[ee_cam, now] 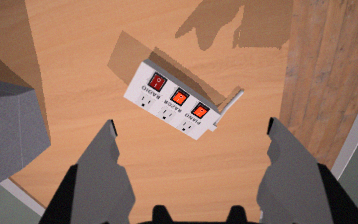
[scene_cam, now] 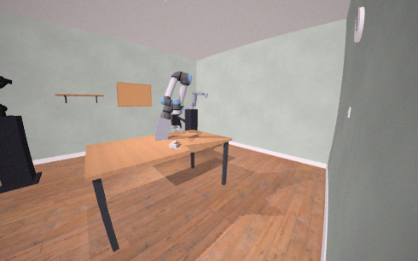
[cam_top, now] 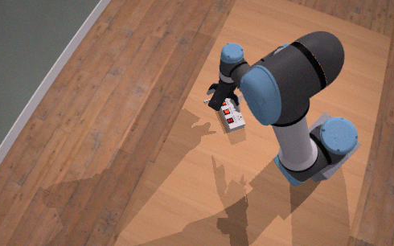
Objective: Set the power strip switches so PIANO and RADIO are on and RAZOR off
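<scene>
The white power strip (cam_top: pixel 239 120) (scene_cam: pixel 174 146) (ee_cam: pixel 136 90) lies on the table, right way up with its switches on top. In the wrist view the RADIO switch (ee_cam: pixel 157 81) is dark red and unlit, while the RAZOR switch (ee_cam: pixel 180 97) and the PIANO switch (ee_cam: pixel 200 110) are bright orange, lit. A short cord stub (ee_cam: pixel 230 106) sticks out at the PIANO end. My gripper (cam_top: pixel 224 96) (scene_cam: pixel 178 129) (ee_cam: pixel 190 119) is open and empty, above the strip near its PIANO end. In the top view it hides part of that end.
The wooden table (cam_top: pixel 179 181) (scene_cam: pixel 118 153) carries the arm's base (cam_top: pixel 297 165). A grey block (ee_cam: pixel 10 130) stands at the left of the wrist view. The table edge is beyond the strip's cord end. Two other arms stand on black pedestals (scene_cam: pixel 8 149) (scene_cam: pixel 191 119) away from the table.
</scene>
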You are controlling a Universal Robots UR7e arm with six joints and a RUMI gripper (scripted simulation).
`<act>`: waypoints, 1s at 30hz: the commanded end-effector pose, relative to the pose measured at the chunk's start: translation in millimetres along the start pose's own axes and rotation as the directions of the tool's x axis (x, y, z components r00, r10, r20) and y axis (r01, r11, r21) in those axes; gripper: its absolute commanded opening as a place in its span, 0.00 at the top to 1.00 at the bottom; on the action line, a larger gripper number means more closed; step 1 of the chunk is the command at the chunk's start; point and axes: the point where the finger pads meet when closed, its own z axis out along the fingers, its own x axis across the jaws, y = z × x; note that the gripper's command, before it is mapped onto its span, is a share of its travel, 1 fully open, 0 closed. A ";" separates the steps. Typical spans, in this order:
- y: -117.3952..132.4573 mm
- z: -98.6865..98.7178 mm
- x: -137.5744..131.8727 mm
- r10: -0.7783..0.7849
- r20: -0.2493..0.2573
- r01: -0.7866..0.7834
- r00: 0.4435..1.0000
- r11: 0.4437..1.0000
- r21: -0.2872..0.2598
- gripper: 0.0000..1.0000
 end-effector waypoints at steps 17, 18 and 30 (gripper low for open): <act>2.2 13.8 4.1 0.735 -0.010 -0.735 0.678 0.678 -0.007 0.00; 2.6 14.5 4.1 0.763 -0.010 -0.763 0.646 0.646 -0.007 0.00; 6.7 21.0 3.0 0.953 -0.012 -0.953 0.301 0.301 -0.002 0.00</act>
